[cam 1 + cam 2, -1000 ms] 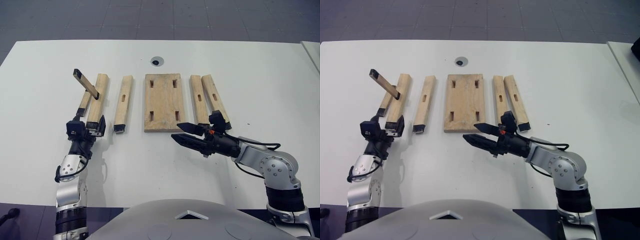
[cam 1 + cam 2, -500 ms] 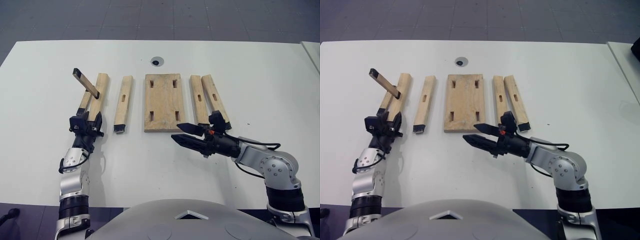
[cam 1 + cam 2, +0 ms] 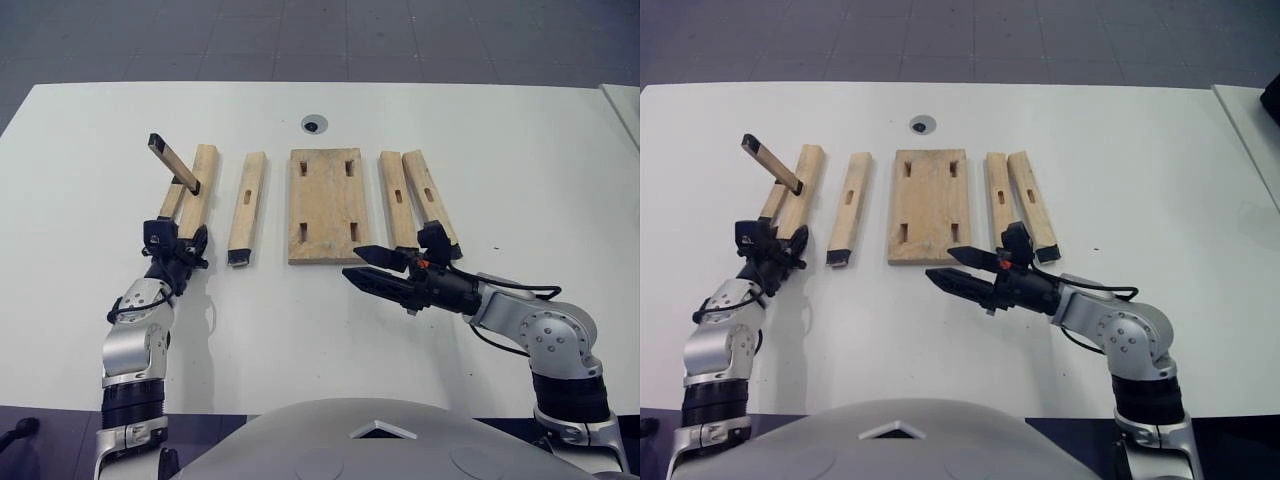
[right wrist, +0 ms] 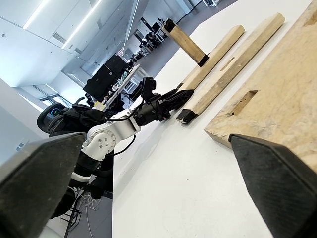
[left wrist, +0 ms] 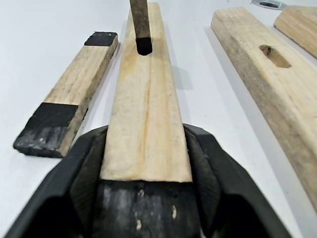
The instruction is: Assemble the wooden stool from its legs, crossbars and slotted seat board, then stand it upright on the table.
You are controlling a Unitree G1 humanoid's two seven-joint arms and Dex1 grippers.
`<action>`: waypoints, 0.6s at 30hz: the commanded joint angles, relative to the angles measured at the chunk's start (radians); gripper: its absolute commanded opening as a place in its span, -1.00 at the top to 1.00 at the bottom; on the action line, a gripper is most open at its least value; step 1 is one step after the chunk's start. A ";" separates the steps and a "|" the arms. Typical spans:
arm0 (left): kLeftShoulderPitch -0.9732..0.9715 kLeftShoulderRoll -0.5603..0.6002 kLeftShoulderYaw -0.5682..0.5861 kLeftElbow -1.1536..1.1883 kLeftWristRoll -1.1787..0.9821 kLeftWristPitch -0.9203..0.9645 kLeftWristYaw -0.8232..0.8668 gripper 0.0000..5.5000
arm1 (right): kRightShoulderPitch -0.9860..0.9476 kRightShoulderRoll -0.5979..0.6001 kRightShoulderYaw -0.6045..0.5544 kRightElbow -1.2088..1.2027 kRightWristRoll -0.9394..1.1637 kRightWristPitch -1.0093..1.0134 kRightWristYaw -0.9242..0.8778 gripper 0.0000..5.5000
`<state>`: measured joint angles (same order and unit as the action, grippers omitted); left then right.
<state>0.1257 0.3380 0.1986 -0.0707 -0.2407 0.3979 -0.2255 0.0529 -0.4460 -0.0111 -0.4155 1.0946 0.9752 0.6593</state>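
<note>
Stool parts lie flat in a row on the white table (image 3: pixel 540 160) in your head view. The seat board (image 3: pixel 328 205) is in the middle with its four slots facing up; on its right you see the inner right leg (image 3: pixel 397 198) and the outer right leg (image 3: pixel 430 195), close together; on its left you see the inner left leg (image 3: pixel 246 205), then the outer left leg (image 3: pixel 200 190). A tilted crossbar (image 3: pixel 170 162) sticks up out of the slot in that outer leg and leans to the left; a flat crossbar (image 3: pixel 170 202) lies just beside the leg, on the far left; a small round hole (image 3: pixel 314 123) sits in the table behind the board. Your left gripper (image 3: pixel 180 245) is at the near, black end of the outer left leg; your right gripper (image 3: pixel 352 261) hangs just in front of the board's near right corner, spread wide and holding nothing.

In your left wrist view, the left fingers (image 5: pixel 86 168) hug both sides of the outer left leg's black end, so this hand is closed on it; the flat crossbar lies on one side with a little gap, and the inner left leg lies on the other.

In your right wrist view, the right fingers (image 4: pixel 34 183) sit far apart with bare table between them; the seat board's corner is close ahead; past it lie both left legs and the tilted crossbar.
</note>
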 commanded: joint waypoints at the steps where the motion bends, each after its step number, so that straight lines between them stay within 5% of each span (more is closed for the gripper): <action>1: 0.032 -0.007 -0.025 0.036 0.019 0.092 0.011 0.08 | -0.007 -0.001 -0.007 0.001 0.003 0.001 -0.008 -0.96; 4: 0.029 -0.012 -0.020 0.037 0.017 0.082 0.008 0.25 | -0.007 -0.001 -0.006 0.002 0.001 0.001 -0.008 -0.96; 11: 0.013 -0.023 -0.006 0.028 0.008 0.075 0.016 0.26 | -0.012 0.000 -0.012 0.006 0.003 -0.002 -0.012 -0.96; 18: -0.223 -0.037 0.146 -0.058 -0.190 0.040 -0.006 0.26 | -0.124 0.001 -0.145 -0.005 0.151 -0.002 -0.084 -0.96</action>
<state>0.0128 0.2871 0.2966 -0.0847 -0.3525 0.4335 -0.2062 -0.0112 -0.4428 -0.0995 -0.4134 1.1750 0.9723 0.6120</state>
